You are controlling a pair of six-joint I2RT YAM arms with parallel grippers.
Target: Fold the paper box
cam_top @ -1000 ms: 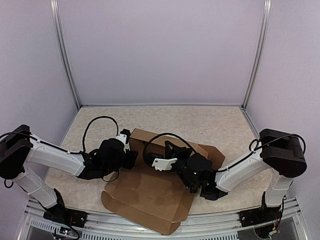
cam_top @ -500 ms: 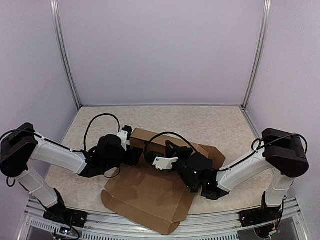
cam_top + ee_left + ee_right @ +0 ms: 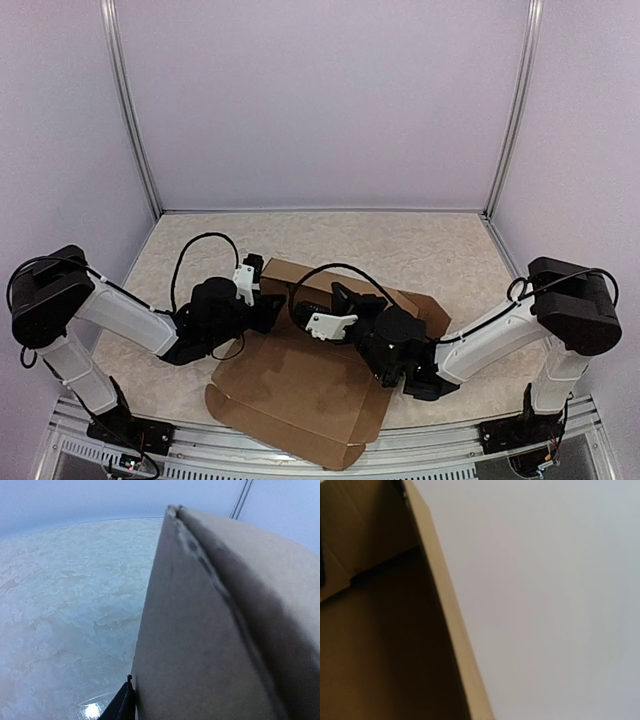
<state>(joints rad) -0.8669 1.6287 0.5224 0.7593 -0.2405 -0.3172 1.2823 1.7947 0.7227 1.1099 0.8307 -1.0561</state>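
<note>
Leans further in on the paper box (image 3: 300,385) with the left hand (image 3: 268,306) (clamped or not, cannot tell), right hand (image 3: 338,296) pinched together; side-fold seemingly underway.

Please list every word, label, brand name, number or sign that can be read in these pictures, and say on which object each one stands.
No text can be read in any view.
The plain brown corrugated cardboard box shows no print or label.
Neither the black and white left arm nor the black and white right arm bears a legible marking.
</note>
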